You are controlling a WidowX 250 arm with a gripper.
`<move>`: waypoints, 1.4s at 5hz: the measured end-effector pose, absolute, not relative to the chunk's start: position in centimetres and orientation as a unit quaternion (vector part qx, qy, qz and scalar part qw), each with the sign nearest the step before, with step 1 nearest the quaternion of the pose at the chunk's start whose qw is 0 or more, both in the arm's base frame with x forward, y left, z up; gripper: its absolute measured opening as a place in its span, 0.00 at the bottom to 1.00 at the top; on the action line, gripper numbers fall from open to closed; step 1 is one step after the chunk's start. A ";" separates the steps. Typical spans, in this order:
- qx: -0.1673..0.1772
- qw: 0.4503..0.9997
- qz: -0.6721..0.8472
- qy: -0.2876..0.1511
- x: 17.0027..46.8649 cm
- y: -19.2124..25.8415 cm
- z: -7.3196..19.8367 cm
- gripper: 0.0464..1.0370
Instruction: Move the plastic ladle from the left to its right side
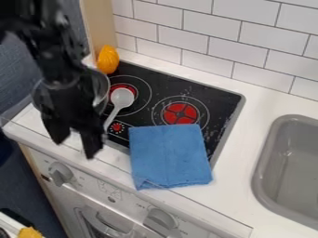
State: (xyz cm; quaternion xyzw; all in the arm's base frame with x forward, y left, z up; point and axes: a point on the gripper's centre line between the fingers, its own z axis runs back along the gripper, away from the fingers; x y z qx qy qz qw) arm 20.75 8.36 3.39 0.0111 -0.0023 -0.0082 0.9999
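Note:
The light grey plastic ladle (122,98) lies on the left part of the black stove top, its round head over the left burner. Its handle slants down and left to the stove's front edge, ending close beside the gripper. My gripper (76,143) hangs at the left, over the counter's front edge and left of the ladle. Its two fingers are apart, with nothing visible between them.
A metal bowl (101,87) stands behind the gripper, partly hidden by it. An orange-yellow object (108,59) sits at the stove's back left corner. A folded blue cloth (169,155) covers the stove's front edge. The grey sink (269,139) is at the right.

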 end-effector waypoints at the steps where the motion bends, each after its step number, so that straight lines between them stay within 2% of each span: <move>1: 0.020 1.000 -0.004 0.008 21.6 7.6 2.0 0.96; 2: 0.029 1.000 0.010 0.007 22.4 7.7 1.7 0.96; 5: 0.021 1.000 0.019 -0.010 24.0 7.3 1.8 0.96; 7: 0.019 1.000 0.007 -0.003 23.1 7.6 1.0 0.96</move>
